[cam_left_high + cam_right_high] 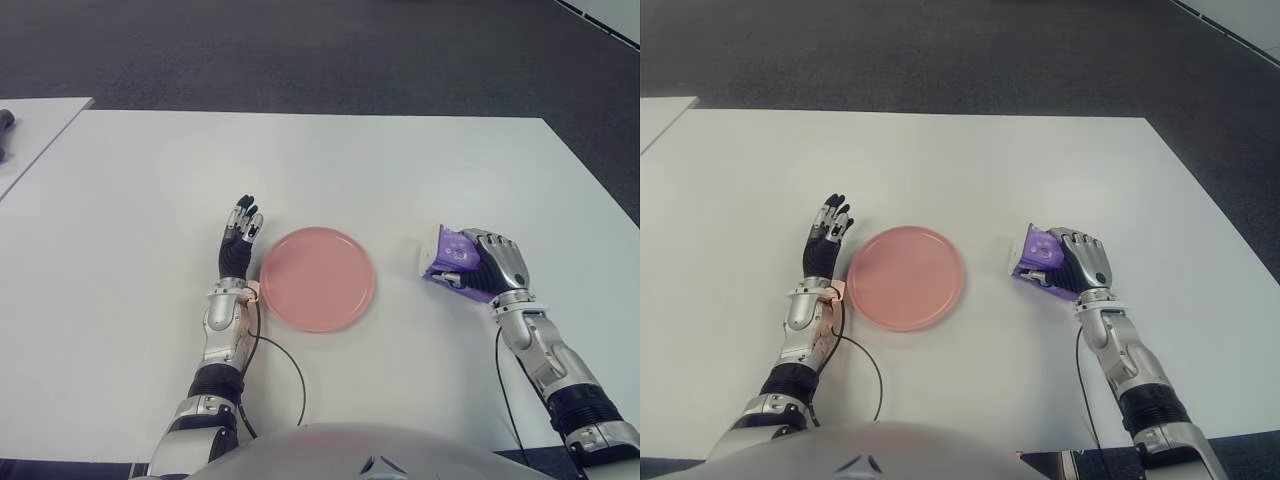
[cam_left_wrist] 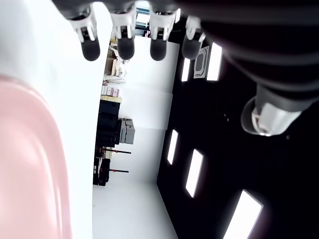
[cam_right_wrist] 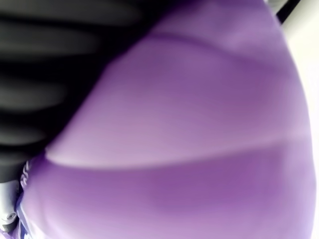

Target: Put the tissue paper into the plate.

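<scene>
The right robot hand (image 1: 490,262) is curled over the purple tissue pack (image 1: 447,259) on the white bench (image 1: 400,170), right of the pink plate (image 1: 318,278), while the left robot hand (image 1: 240,238) shows fingers extended beside the plate's left edge.

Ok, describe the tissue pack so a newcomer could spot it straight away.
On the white table, look to the robot's right of the pink plate. There the right hand is closed over the tissue pack. It is the only purple item, with a white end.
</scene>
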Robot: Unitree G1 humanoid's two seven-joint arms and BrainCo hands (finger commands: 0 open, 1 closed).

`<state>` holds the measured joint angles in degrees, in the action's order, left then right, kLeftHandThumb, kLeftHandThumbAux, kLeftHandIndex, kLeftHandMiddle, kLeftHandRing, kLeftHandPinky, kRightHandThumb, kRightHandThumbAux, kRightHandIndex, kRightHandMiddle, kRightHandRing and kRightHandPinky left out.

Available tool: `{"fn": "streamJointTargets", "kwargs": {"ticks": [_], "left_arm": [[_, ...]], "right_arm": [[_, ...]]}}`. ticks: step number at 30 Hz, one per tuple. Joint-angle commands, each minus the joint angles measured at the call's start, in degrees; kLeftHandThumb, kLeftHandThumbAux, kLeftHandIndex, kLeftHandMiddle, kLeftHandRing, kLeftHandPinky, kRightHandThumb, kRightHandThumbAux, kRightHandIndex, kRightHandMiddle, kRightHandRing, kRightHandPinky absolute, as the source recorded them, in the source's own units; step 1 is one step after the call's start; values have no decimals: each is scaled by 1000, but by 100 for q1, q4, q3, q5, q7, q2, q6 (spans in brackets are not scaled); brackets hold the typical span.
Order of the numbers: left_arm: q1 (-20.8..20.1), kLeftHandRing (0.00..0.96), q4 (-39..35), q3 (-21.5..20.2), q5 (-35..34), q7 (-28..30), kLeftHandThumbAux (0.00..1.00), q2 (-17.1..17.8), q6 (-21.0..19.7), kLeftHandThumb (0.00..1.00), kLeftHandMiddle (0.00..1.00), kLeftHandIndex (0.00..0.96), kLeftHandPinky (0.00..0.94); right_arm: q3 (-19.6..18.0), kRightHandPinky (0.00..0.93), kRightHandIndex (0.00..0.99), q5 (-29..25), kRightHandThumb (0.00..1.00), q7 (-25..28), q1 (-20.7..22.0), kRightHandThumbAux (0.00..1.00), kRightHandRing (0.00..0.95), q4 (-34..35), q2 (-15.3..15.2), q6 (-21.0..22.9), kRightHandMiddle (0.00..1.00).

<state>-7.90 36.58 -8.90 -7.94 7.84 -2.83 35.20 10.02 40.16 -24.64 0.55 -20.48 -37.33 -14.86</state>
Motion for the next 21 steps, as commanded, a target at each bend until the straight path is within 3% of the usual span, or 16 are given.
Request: {"fn": "streamJointTargets", "kwargs": {"ticks": [1,9,21], "left_arm": [[-25,0,129,-15,-2,-41,440,28,-37,16,0,0,0],[-85,0,217,-36,15,-79,438,42,-4,15,0,0,0],[-138,0,269,-31,32,-88,435,47,7,13,0,0,0]], "right_arm": [[185,852,440,-16,751,132,-152,709,872,-299,230,-1,880],[68,862,440,9,750,-377,550,710,879,-514,356,-116,886],[-5,846,440,42,750,-471,1624,711,874,-222,618,-72,884]]}}
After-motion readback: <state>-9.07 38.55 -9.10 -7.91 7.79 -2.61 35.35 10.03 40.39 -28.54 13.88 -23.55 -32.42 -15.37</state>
